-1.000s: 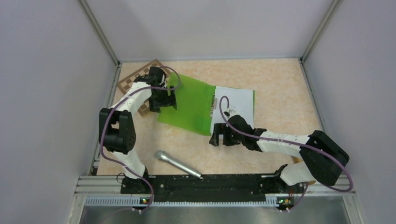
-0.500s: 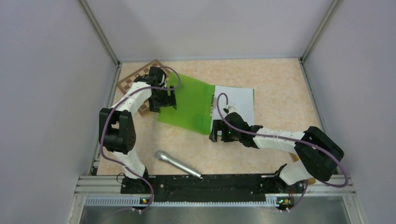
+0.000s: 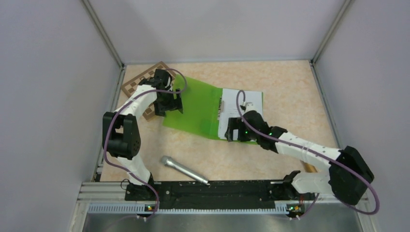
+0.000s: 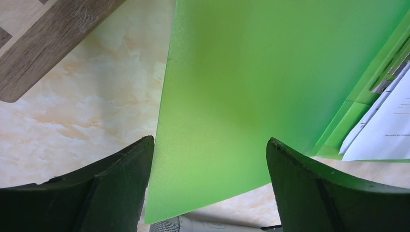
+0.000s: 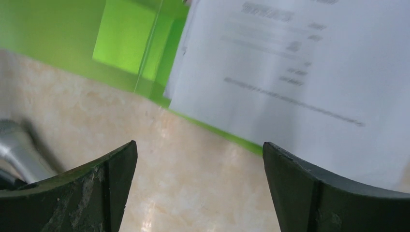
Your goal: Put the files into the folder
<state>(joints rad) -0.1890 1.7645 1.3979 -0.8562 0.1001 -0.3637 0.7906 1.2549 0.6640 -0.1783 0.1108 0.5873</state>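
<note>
Green translucent plastic, thin and glossy: the folder (image 3: pixel 196 108) lies opened out on the worktop (image 3: pixel 290 87), its left cover spread toward the checkered board (image 3: pixel 138 86). The files (image 5: pixel 300 82) rest on its right half, beside the metal clip (image 4: pixel 388 79) at the spine.

The left gripper (image 4: pixel 209 142) hangs over the free edge of that cover with its fingers spread wide and nothing between them. The right gripper (image 5: pixel 198 145) is equally wide and empty, poised over the near edge of the sheets where a strip of green shows beneath them.

The cover is probably light and springy, slick to the fingers, and likely to bow instead of lifting as one piece. The best hold looks to be at its outer left edge, pinched well in from the corner so it hinges about the spine. The paper is lighter and limper, and the sheets may slide over one another or fan out if nudged. Pressing them flat near the clip seems safer than pinching an edge.

A silver microphone (image 3: pixel 183 169) lies nearer the arm bases, apart from the folder.
</note>
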